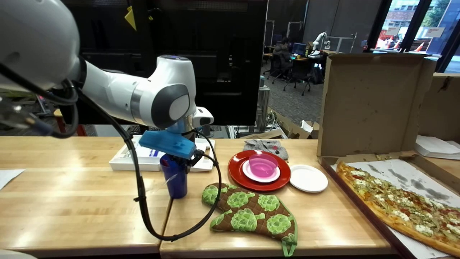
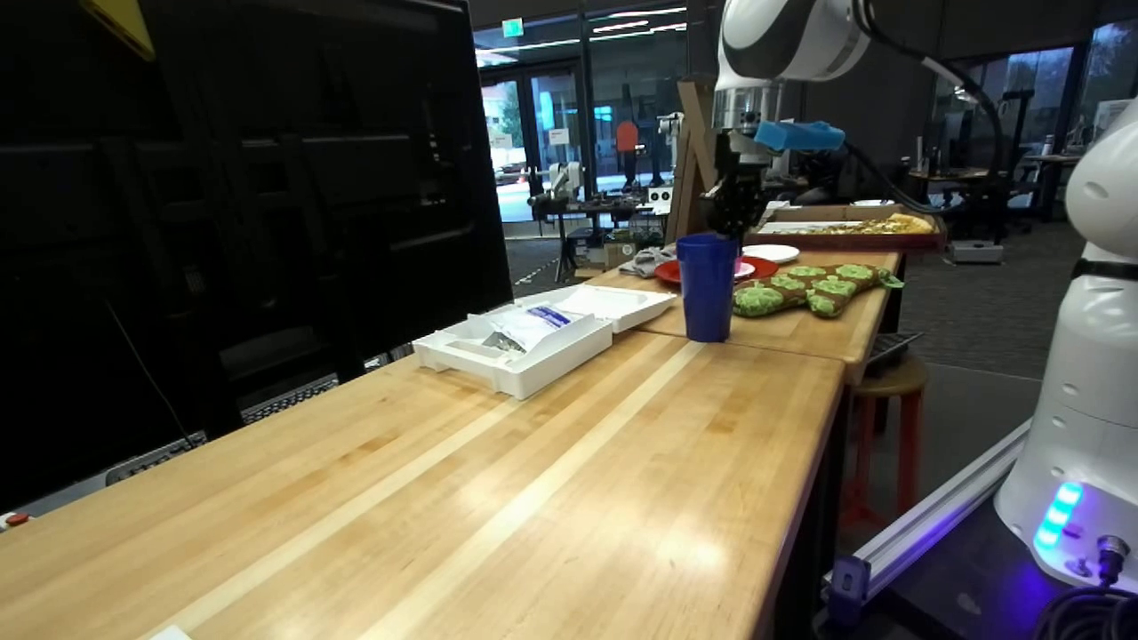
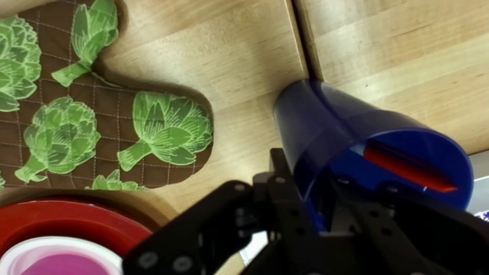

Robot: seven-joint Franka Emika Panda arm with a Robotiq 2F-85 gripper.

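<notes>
Since one finger sits outside the wall of the blue cup [image 3: 305, 126] and its partner dips inside, the gripper [image 3: 305, 179] straddles the rim w/ only a narrow gap betw. its jaws; can't tell whether both sides actually press, so a firm hold is unconfirmed. Cup stands upright on the wooden table [image 2: 578, 462], right at the seam betw. two tops, per both exterior views. A red pen [image 3: 408, 168], or smth like one, leans inside it.

Main risk, IMO: pinching just one side of the rim could let the cup swing or tip if raised, b/c its weight hangs off-center, and the pen could slide w/ it. If dragged sideways, the base might catch on the seam.

Next out, an oven mitt [image 1: 251, 212] lies near the cup, not touching. In an exterior view a black cable [image 1: 172, 237] loops below the arm [image 1: 111, 93]; w/ a low swing it might snag cup or mitt, tho depth is hard to judge. Just past the mitt, a red plate [image 1: 235, 171] carries a small white plate [image 1: 261, 180] and a pink bowl [image 1: 263, 166]; a side knock could shift that stack. A white box [image 2: 564, 364] w/ a bag [image 2: 538, 324] inside sits near the cup. Farther off: another white plate [image 1: 308, 178], a gray cloth [image 1: 266, 145], and an open pizza box [image 1: 370, 108] w/ pizza [image 1: 395, 205].
</notes>
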